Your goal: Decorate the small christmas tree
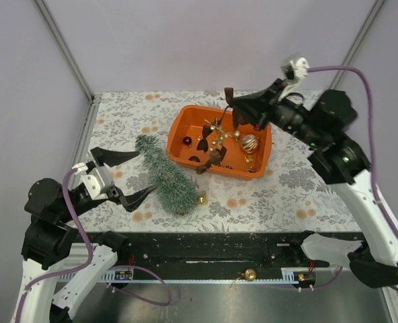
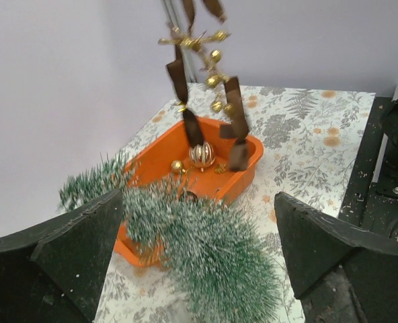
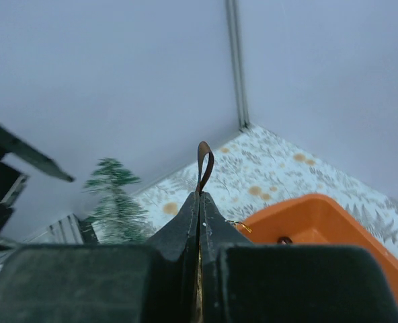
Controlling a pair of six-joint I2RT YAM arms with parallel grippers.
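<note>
Here the right pincer (image 1: 230,99) is pressed fully shut on the top loop of a garland (image 1: 216,138), a brown ribbon strung with small gold beads. The garland hangs straight down from its fingertips over the orange tray (image 1: 177,138) directly beneath. Whether the lowest fold touches the tray floor cannot be told. A striped gold ball (image 1: 249,142) and a few smaller ornaments lie in the tray below the same pincer. The left pincer (image 1: 147,171) stands as wide as it goes and holds nothing. The small christmas tree (image 1: 167,176) stands upright on the flowered tablecloth (image 1: 286,195), in front of this pincer's gap and in line with it, its tip pointing up. From the right pincer it lies lower and to the left, just beside the tray's left wall. A small gold ball (image 1: 201,199) sits at the tree's base. The step in hand is judged to be lifting the garland clear of the tray. The next move probably calls for carrying it leftward until it hangs over the needles, slowly enough that the loose strand does not swing or catch the tray rim. The open left pincer is well placed to close on the tree and steady it.
</note>
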